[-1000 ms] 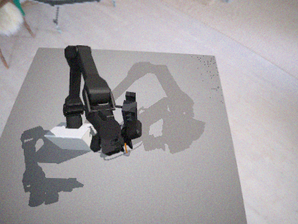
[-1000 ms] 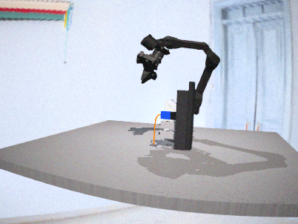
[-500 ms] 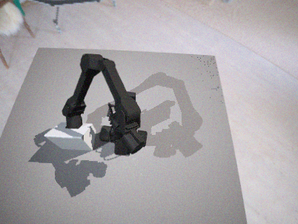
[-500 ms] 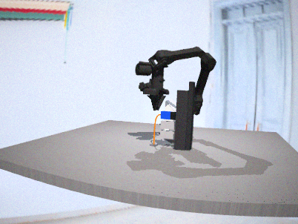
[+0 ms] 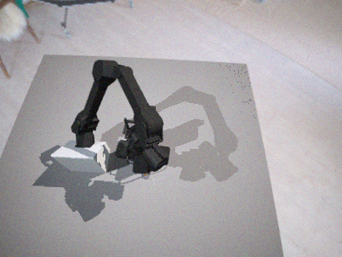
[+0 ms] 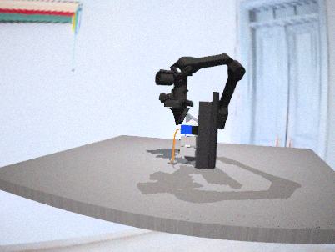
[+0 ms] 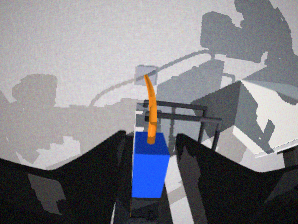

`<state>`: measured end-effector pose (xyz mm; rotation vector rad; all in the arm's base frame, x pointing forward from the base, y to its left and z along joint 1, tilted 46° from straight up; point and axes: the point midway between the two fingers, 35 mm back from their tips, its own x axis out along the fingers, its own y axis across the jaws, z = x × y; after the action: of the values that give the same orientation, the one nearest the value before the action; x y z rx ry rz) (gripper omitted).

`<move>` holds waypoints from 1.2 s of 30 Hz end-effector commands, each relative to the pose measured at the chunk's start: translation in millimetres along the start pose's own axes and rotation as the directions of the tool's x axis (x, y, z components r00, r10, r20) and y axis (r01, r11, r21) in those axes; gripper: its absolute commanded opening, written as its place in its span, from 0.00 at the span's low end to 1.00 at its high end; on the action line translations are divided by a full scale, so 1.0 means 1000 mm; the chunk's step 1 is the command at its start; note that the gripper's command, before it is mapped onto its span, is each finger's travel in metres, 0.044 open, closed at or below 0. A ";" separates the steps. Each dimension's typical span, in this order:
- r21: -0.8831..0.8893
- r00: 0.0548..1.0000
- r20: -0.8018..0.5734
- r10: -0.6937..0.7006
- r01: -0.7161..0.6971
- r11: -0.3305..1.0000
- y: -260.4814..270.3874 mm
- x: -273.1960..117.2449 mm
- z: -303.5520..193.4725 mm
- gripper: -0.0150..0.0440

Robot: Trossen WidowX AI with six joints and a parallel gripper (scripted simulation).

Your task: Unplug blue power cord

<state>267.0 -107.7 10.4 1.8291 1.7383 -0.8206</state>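
A grey table (image 6: 83,175) stands in a pale room. The blue plug (image 7: 149,169), at 9 o'clock on the upright black power strip (image 6: 207,133), looks rigid and light; grasp its flat sides. Its orange cord (image 6: 174,146) hangs limp. The gripper (image 6: 182,118) hovers above with its jaws partly apart, holding nothing.

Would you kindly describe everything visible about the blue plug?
The blue box-shaped plug looks like smooth plastic. It sits on the side of the upright black power strip, apparently plugged in, above the table. An orange cord leaves its outer end and hangs to the tabletop. The black gripper hovers just above it, fingers partly open; contact cannot be confirmed.
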 end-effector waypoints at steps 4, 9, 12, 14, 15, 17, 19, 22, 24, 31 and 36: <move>0.006 1.000 -0.004 0.002 -0.002 1.000 -0.001 0.000 -0.013 0.53; 0.006 1.000 -0.005 0.002 -0.002 1.000 -0.002 0.000 -0.021 0.53; 0.006 1.000 -0.005 0.002 -0.002 1.000 -0.002 0.000 -0.025 0.53; 0.006 1.000 -0.005 0.002 -0.002 1.000 -0.002 0.000 -0.025 0.53; 0.006 1.000 -0.005 0.002 -0.002 1.000 -0.002 0.000 -0.025 0.53; 0.006 1.000 -0.005 0.002 -0.002 1.000 -0.002 0.001 -0.025 0.53; 0.006 1.000 -0.005 0.002 -0.002 1.000 -0.002 0.003 -0.025 0.53; 0.006 1.000 -0.006 0.002 -0.002 1.000 -0.002 0.008 -0.025 0.53; 0.006 1.000 -0.006 0.002 -0.002 1.000 -0.002 0.011 -0.025 0.53; -0.001 1.000 -0.002 -0.001 0.001 1.000 -0.002 0.010 -0.025 0.35; -0.001 1.000 -0.002 -0.001 0.001 1.000 -0.002 0.010 -0.025 0.29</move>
<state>267.6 -82.5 20.9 1.8293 1.7426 -0.8202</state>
